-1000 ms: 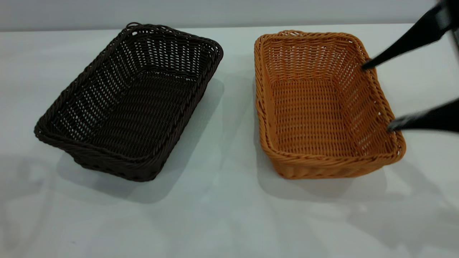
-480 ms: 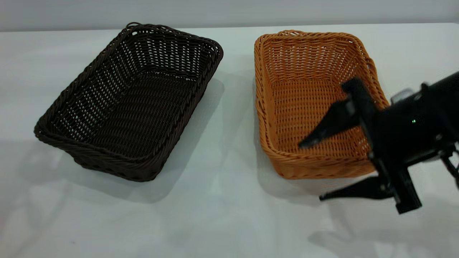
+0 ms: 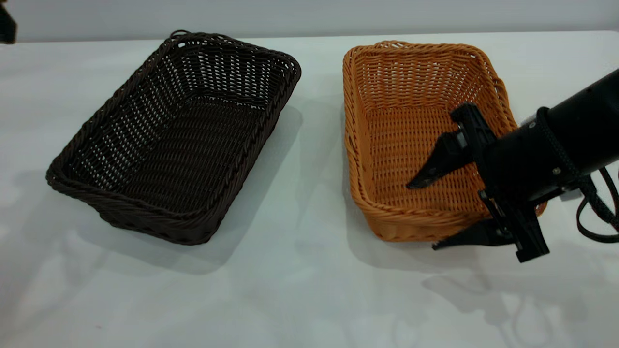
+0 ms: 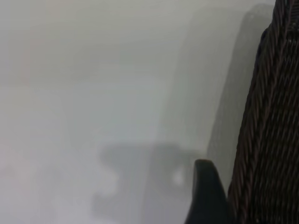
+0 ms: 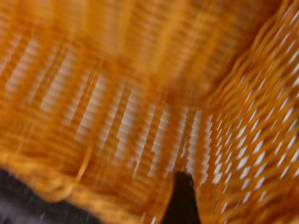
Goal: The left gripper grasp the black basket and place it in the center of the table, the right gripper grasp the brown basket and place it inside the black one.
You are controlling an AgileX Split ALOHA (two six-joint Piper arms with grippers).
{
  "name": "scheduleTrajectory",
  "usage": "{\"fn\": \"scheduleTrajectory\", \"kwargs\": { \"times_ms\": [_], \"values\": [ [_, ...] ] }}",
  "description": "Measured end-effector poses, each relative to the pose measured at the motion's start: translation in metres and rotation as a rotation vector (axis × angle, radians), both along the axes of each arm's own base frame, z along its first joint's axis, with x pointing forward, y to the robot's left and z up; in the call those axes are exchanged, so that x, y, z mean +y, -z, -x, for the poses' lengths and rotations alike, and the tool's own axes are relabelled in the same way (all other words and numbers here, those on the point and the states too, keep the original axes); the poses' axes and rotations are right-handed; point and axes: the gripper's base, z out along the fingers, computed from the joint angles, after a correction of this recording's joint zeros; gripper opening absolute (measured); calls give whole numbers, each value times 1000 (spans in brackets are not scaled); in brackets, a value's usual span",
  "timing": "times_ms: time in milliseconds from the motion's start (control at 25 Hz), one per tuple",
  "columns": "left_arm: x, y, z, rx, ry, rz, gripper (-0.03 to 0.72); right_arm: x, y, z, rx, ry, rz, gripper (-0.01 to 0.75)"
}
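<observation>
The black basket (image 3: 179,135) sits on the left of the table (image 3: 300,290). The brown basket (image 3: 430,135) sits on the right. My right gripper (image 3: 421,216) is open at the brown basket's near right corner and straddles its near wall. One fingertip (image 3: 411,185) is inside and the other is outside, low by the table. The right wrist view shows the inner fingertip (image 5: 181,196) against the orange weave (image 5: 140,93). My left gripper (image 3: 6,24) is a dark blur at the far left corner. In the left wrist view a dark part of it (image 4: 205,196) lies beside the black basket's outer wall (image 4: 268,140).
A gap of bare tabletop (image 3: 319,159) separates the two baskets. A black cable loop (image 3: 597,212) hangs from the right arm, to the right of the brown basket. The table's far edge (image 3: 319,36) runs just behind both baskets.
My right gripper swung from the brown basket's right side down to its near right corner, then closed in on the near wall. The left arm's dark blur appeared at the far left corner.
</observation>
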Motion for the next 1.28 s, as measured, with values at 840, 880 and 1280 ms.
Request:
{"fn": "scheduleTrajectory", "kwargs": {
  "times_ms": [840,880,1280],
  "values": [
    [-51,93,-111,300,165,-71,430,0,12,1,19,-18,42,521],
    [-51,100,-112,312,165,-72,431,0,12,1,19,-18,42,521],
    [-52,152,-115,394,160,-71,286,-5,15,1,19,-11,106,423]
  ]
}}
